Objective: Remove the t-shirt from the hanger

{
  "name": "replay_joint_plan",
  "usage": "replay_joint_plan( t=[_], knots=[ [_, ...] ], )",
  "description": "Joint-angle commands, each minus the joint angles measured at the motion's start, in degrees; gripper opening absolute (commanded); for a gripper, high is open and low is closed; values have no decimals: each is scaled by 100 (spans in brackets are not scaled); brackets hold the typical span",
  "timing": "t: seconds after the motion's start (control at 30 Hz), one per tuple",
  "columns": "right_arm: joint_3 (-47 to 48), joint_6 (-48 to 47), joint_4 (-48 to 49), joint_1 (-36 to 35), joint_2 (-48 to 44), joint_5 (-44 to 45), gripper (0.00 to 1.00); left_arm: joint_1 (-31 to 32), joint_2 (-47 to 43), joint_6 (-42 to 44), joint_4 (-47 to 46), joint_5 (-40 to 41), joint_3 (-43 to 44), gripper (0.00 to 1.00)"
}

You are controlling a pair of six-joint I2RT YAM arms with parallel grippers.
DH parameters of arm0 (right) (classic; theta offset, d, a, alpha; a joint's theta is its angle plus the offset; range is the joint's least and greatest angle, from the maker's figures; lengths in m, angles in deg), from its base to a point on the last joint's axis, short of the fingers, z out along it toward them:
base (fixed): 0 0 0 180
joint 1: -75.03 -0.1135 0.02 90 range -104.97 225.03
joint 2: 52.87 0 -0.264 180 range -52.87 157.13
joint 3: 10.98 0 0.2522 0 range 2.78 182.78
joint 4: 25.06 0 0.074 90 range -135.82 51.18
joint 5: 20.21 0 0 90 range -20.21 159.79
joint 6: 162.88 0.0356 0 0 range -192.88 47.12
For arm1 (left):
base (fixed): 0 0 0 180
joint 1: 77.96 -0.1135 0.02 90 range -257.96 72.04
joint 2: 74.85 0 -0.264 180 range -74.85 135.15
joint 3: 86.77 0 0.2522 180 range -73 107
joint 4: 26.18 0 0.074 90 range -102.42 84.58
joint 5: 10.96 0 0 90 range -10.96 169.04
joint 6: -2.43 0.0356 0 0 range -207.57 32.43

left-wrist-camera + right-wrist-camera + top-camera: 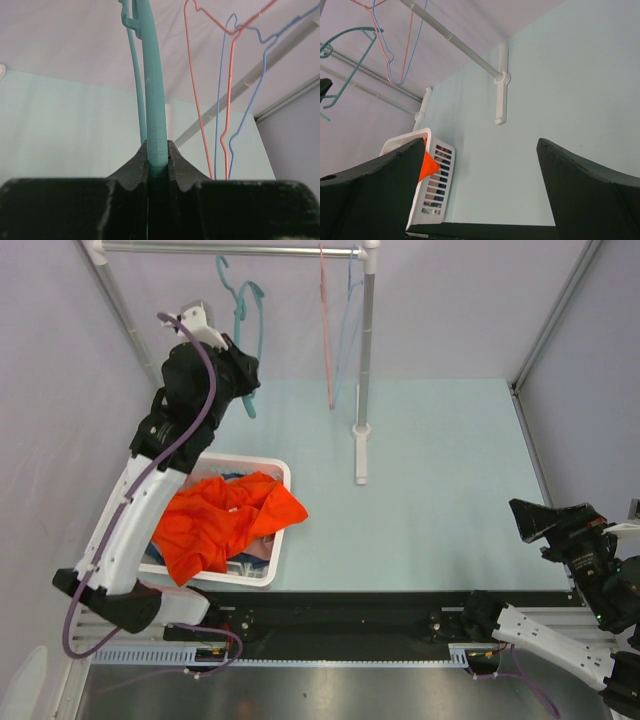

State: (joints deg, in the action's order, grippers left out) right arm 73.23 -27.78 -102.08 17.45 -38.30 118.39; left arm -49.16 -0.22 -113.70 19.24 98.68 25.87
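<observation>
Clamping check, left side: the left gripper (158, 150) is clenched on the teal hanger (152, 90), both fingers pressed against its plastic bar. The hanger is bare, held up at far left by the rail (230, 250).

The orange t-shirt (225, 520) lies heaped in the white basket (262, 575) at near left, one fold spilling over the right rim. I judge the shirt is off.

The right gripper (480, 185) is spread wide and empty at near right, well apart from everything.

Risks from here:
- If I retract the left arm without letting go, the hanger could drag off the rail or swing into the red hanger (325, 330) and blue hanger (350, 320) to its right.
- The left arm hangs over the basket, so lowering it could snag the spilling fold and pull the shirt out.
</observation>
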Motion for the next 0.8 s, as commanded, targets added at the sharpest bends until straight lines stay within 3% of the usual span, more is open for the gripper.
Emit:
replay_joint_plan(
  t=[0.0, 0.2, 0.57, 0.77],
  knots=[
    [38, 183, -63, -16, 151, 1, 100, -322, 280, 196, -528, -986, 843, 0],
    [74, 148, 16, -16, 222, -8, 99, -471, 807, -41, -460, -1365, 1546, 0],
    [153, -72, 253, -16, 389, -35, 100, -515, 1615, -867, -275, -2393, 2057, 0],
    [144, -2, 218, -16, 345, -70, 99, -515, 1836, -1096, -160, -2447, 2014, 0]
  ],
)
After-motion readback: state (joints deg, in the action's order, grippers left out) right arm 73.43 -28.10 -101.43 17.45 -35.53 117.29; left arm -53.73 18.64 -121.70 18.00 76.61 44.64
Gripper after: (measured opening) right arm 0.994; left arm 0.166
